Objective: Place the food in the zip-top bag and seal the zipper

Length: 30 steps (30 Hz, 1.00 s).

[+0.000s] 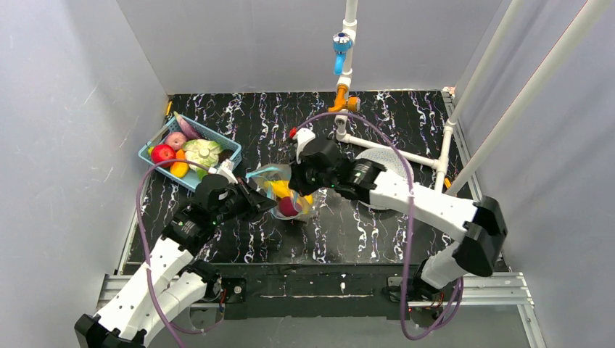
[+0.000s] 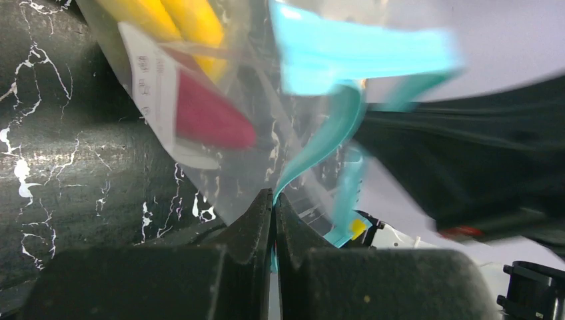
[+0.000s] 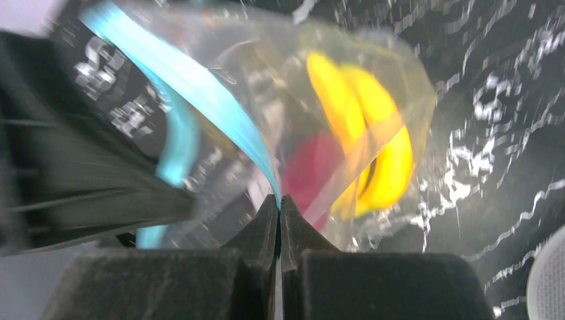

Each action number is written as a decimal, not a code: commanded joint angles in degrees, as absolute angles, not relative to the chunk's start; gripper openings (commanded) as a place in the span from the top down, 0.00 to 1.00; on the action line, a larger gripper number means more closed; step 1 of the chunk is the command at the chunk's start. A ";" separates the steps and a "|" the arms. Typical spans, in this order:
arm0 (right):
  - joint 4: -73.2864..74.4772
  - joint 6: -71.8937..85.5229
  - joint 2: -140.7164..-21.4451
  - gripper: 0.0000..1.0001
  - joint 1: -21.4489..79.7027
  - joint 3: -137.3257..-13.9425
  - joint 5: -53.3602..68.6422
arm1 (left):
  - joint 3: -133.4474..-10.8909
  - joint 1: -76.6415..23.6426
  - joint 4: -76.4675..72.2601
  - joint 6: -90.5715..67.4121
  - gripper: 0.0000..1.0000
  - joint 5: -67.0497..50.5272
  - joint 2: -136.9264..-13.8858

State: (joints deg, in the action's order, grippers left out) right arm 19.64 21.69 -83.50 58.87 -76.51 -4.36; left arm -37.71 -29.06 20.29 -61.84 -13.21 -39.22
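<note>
Black marbled table (image 1: 362, 232): carries all items. Blue basket (image 1: 212, 133): far-left area, holding loose toy produce, well apart from the bag. Zip-top bag (image 1: 279, 190): held at table centre between the 2 arms. Left gripper (image 2: 274, 200): jaws fully closed, pinching the teal zipper (image 2: 326, 140) at the bag's edge. Right gripper (image 3: 279, 203): jaws fully closed on the same zipper strip. Inside the bag: 2 yellow bananas (image 3: 353, 113) and 1 dark red piece (image 3: 310, 173), touching each other.
</note>
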 commanded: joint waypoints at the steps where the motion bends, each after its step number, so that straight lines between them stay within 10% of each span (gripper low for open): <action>1: 21.75 20.81 -81.94 0.99 58.72 -77.48 -5.46 | -45.71 -29.18 20.06 -60.74 1.00 -13.33 -39.25; 30: 22.04 20.18 -74.37 0.99 58.36 -75.83 -7.50 | -51.98 -29.18 25.80 -56.76 1.00 -11.06 -41.95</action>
